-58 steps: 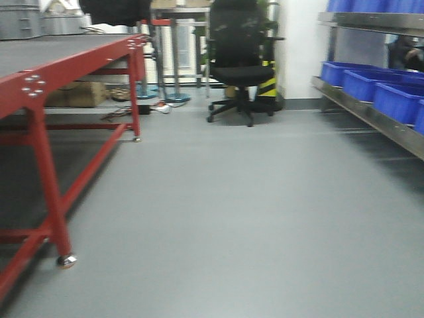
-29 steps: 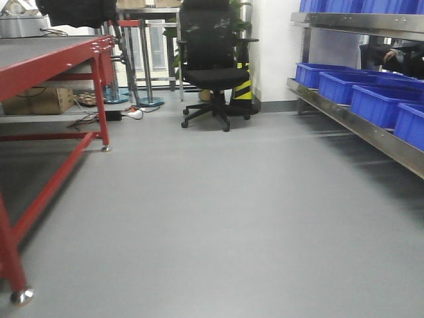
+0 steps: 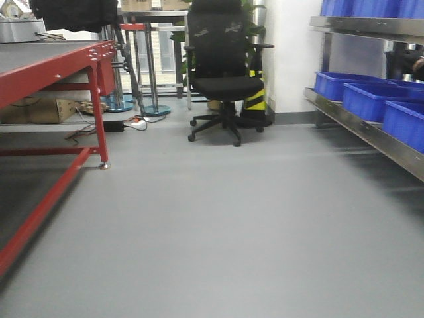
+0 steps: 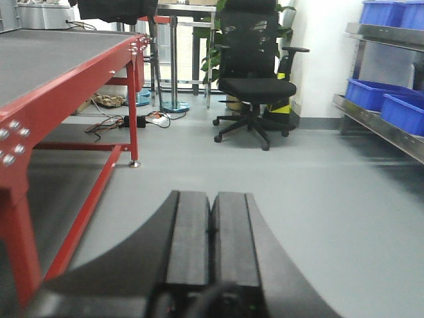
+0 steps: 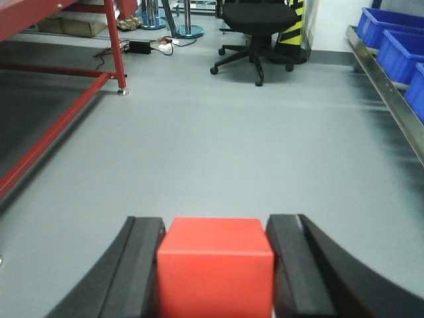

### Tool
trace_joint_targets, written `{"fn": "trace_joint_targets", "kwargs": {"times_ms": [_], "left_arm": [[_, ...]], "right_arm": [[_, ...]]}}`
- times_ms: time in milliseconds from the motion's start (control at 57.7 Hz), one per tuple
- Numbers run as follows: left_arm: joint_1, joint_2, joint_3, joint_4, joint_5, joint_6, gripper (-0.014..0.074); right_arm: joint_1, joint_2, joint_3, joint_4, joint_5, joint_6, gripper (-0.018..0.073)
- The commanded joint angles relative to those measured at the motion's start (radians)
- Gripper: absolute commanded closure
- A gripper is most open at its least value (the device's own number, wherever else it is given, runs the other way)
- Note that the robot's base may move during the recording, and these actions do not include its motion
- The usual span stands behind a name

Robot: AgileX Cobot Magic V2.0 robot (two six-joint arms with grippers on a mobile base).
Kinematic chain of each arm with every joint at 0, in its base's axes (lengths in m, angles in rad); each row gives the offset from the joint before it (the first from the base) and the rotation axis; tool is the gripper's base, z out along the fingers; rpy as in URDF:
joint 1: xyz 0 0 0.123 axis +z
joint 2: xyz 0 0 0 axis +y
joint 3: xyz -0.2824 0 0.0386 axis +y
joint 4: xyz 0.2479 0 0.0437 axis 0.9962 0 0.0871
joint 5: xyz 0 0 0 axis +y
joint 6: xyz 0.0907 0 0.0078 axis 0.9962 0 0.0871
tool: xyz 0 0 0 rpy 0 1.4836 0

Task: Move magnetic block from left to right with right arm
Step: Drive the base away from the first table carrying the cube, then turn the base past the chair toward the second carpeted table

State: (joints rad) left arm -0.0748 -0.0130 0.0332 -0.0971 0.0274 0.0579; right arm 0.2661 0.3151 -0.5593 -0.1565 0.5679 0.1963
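Observation:
The magnetic block (image 5: 216,265), a bright red cube, sits between the black fingers of my right gripper (image 5: 216,228) in the right wrist view, held above the grey floor. Both fingers press against its sides. In the left wrist view my left gripper (image 4: 212,199) is shut, its two black fingers (image 4: 189,228) touching with nothing between them. Neither gripper nor the block shows in the front view.
A red-framed table (image 3: 46,63) stands at the left, with a cardboard box (image 3: 40,109) under it. A black office chair (image 3: 225,73) is ahead. A metal shelf with blue bins (image 3: 371,99) runs along the right. Cables (image 3: 122,124) lie on the floor.
The front view has swung: the red table slid further left and its near leg left the frame; the chair and blue bins shifted slightly right since half a second ago.

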Motion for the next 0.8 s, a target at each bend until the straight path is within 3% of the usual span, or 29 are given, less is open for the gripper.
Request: {"fn": "trace_joint_targets", "kwargs": {"times_ms": [0,780], "left_arm": [[0.0,-0.012,0.008,-0.005,-0.084,-0.006,0.0722],[0.0,-0.009,0.008,-0.005,-0.084,-0.006,0.0722]], "right_arm": [[-0.006,0.01,-0.028,-0.019,-0.087,-0.008,0.0324],[-0.006,0.01,-0.028,-0.019,-0.087,-0.008,0.0324]]}}
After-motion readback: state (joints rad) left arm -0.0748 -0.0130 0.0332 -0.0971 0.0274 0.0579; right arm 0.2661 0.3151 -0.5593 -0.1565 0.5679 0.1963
